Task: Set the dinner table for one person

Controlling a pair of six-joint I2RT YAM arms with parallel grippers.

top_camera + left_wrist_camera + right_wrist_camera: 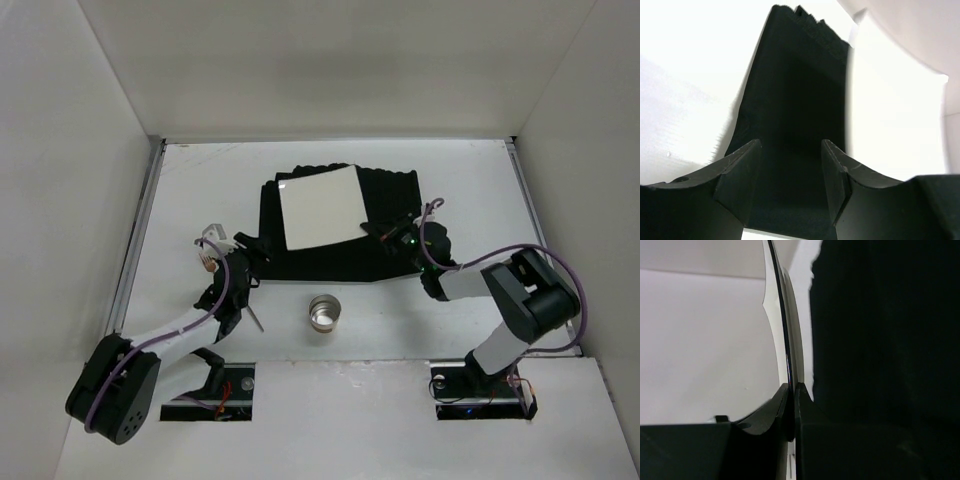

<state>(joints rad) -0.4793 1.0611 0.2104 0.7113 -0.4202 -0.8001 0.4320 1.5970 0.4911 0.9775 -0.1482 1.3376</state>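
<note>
The large, flat, matte white dinner table [200,180] forms the floor of a white-walled enclosure. A grey strip [135,250] runs along its left edge at the foot of the left wall [70,150]. The left part of the surface is bare, giving open room between that strip and the left arm.

The left gripper [791,150] sits low at the left edge of a black pleated cloth mat [400,200]. Its fingers are spread apart, with the cloth's left border showing between them. I cannot tell whether the pads touch the cloth. A thin grey rod [256,319] pokes out just beside this arm, and I cannot tell whether it lies on the table.

Near the centre, a short round metal cup [324,313] stands upright on bare table. It is just in front of the mat's near edge but apart from it, between the two arms.

A large white square plate [320,208] lies over the left-centre of the mat, turned slightly, and its far left corner reaches the mat's far edge. The right gripper [792,395] is pressed together on the plate's near right corner. In the wrist view the thin rim is seen edge-on, pinched between the fingers. Whether that corner is lifted cannot be told.

Right of the mat, a band of bare table runs to the right wall, with the right arm's folded elbow above it. A bare strip also lies behind the mat's far edge.
</note>
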